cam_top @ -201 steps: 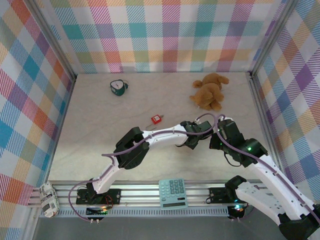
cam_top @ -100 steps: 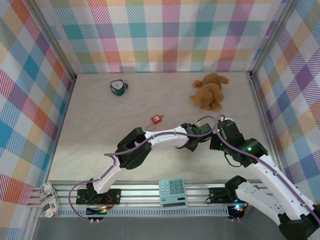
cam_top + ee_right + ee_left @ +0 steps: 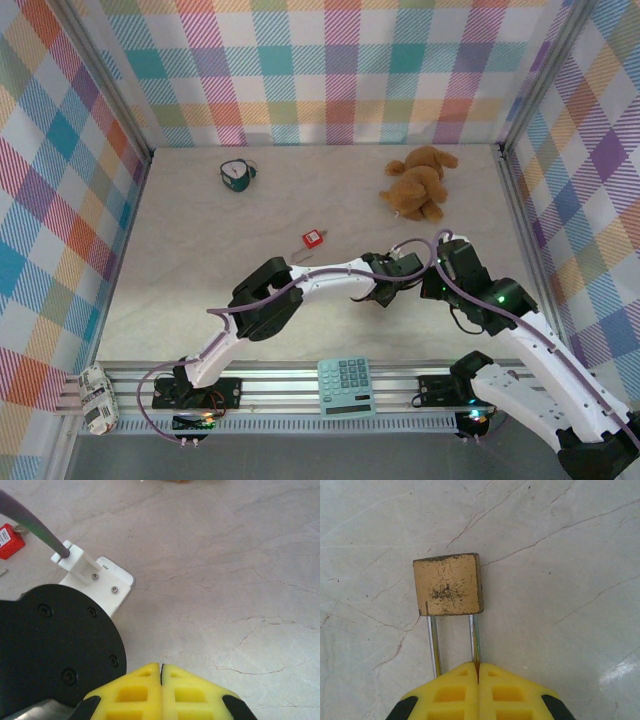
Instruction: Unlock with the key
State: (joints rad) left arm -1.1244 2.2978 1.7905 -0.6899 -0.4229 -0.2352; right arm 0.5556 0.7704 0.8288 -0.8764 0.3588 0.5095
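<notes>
Yellow pads of the left gripper [image 3: 478,669] pinch the shackle [image 3: 435,647] of the brass padlock [image 3: 448,585]; the key [image 3: 300,258] sits apart in the red padlock.

The left gripper's pads are pressed together, and the right-hand leg of the silver shackle runs into their seam. The shackle's bend is hidden under the fingers. The scuffed square brass body lies flat on the marbled table just beyond. The right gripper [image 3: 161,670] is clenched on nothing, just beside the left arm's black wrist [image 3: 50,645], which blocks much of its view. Farther out lies the red padlock [image 3: 314,238]. The key, a thin dull sliver that is hard to make out, seems to stick out of the far right end of it, clear of both grippers. A teddy bear [image 3: 420,183] sits towards the far wall.
</notes>
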